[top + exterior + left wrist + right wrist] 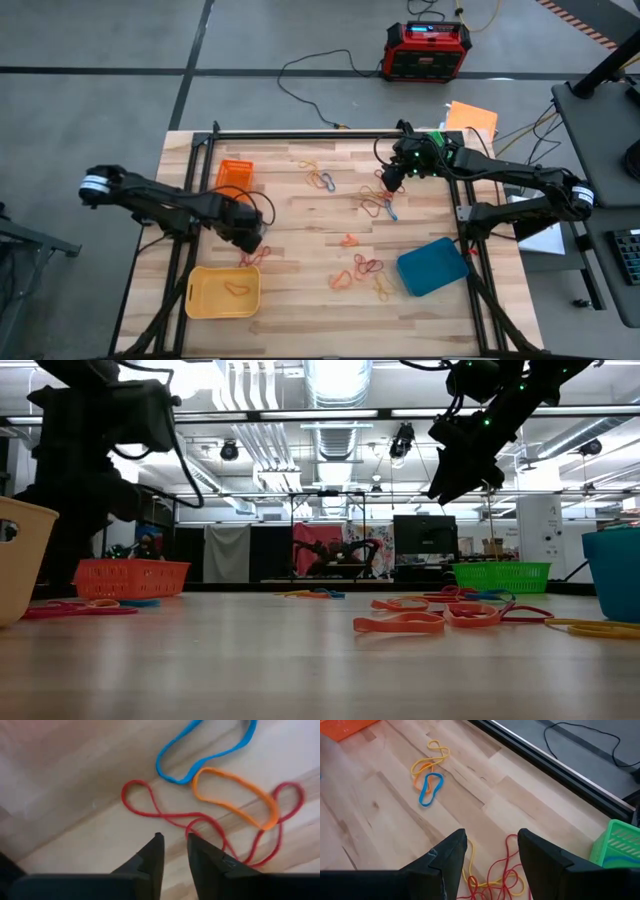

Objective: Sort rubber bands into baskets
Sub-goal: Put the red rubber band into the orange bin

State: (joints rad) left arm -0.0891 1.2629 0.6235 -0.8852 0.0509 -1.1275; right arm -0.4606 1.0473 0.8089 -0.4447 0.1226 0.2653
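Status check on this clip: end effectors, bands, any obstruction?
Left end effector slightly open, empty, over red band beside yellow basket. Right end effector open, empty, above red tangle. Nothing blocking.

overhead, table-level, two close wrist views

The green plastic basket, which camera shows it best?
The low view: the green plastic basket stands whole on the table's far side. The right wrist view catches one corner. From above the right arm covers it; the left wrist view misses it.
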